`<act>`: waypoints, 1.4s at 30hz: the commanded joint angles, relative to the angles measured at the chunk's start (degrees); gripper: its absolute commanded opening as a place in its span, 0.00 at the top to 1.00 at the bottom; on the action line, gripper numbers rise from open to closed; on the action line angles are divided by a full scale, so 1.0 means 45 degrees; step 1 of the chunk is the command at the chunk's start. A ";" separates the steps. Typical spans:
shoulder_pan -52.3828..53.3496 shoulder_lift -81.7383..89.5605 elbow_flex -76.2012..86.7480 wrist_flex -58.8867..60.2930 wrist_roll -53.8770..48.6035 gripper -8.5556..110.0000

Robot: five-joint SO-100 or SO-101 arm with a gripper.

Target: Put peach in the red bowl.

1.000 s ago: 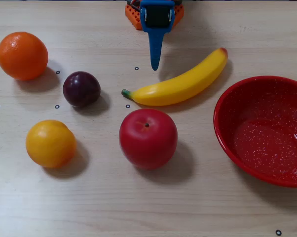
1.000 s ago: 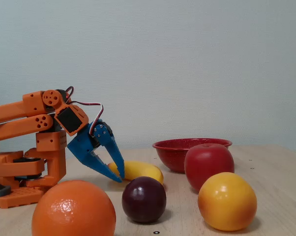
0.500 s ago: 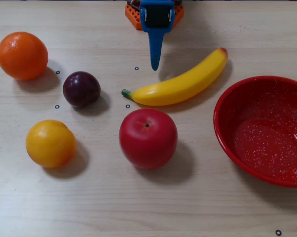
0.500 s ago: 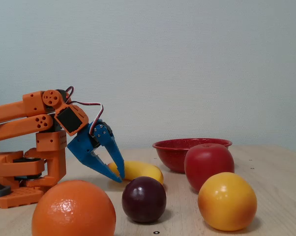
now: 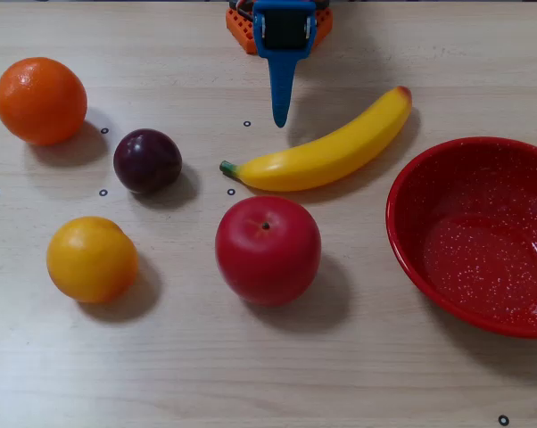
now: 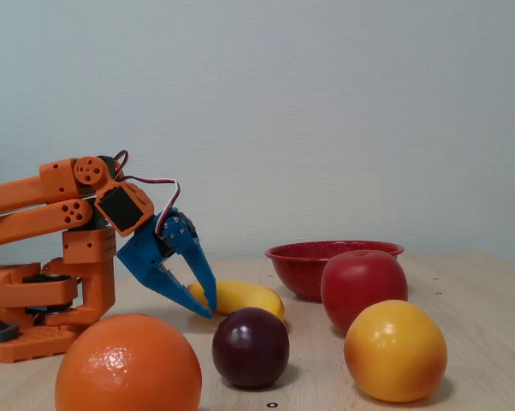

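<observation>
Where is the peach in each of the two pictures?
Fixed view from above: the peach lies lower left, below the plum.
Fixed view from the side: the peach sits lower right, in front of the apple.
Shared landmark: the apple, the peach's neighbour in both.

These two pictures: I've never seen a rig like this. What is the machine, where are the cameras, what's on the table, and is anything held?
It is a small orange robot arm with a blue two-finger gripper. One fixed view looks down on the table; the other looks across it from low at the side. On the table lie an orange, a plum, a peach, an apple, a banana and an empty red bowl. The gripper is shut and holds nothing, its tips close over the table.
</observation>
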 commanded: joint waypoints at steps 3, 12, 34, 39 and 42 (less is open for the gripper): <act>0.0156 0.0273 0.0195 -0.0312 0.0215 0.93; -0.0059 0.0273 0.0195 -0.0312 -0.0156 0.93; 0.0000 -0.0410 -0.0547 -0.0391 -0.0156 0.93; 0.0137 -0.1738 -0.2422 0.0098 -0.0527 0.93; 0.0488 -0.2578 -0.3848 0.0605 -0.0859 0.93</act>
